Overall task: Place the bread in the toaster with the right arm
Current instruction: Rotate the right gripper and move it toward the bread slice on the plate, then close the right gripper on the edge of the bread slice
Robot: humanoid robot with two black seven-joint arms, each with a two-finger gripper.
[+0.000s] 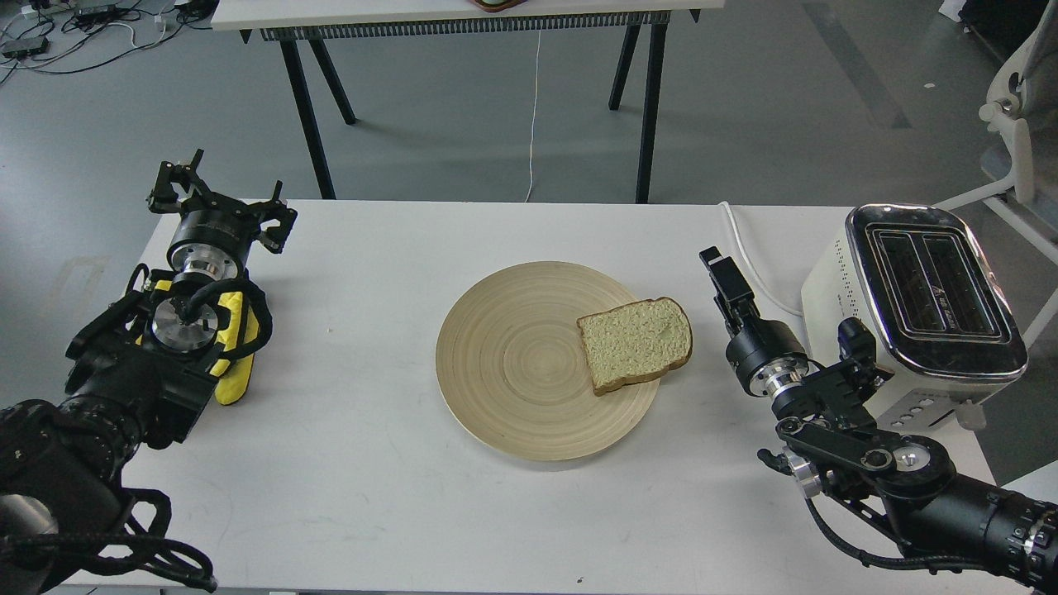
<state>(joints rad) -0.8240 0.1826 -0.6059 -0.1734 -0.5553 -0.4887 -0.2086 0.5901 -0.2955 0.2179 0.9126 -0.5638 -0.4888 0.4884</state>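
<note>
The bread (635, 343) lies flat on the right side of a round wooden plate (512, 364) in the middle of the white table. The toaster (926, 306) stands upright at the table's right edge, both chrome-topped slots empty. My right gripper (717, 271) hovers low between the bread and the toaster, just right of the bread and not touching it. Its black fingers show as one narrow block, so I cannot tell them apart. My left gripper (221, 188) rests at the far left of the table, its fingers apart and empty.
The toaster's white cord (748, 256) runs along the table behind my right gripper. A yellow object lies on the table beneath my left arm. A second table (455, 12) stands beyond, across grey floor. A white chair (1021, 99) is at the far right.
</note>
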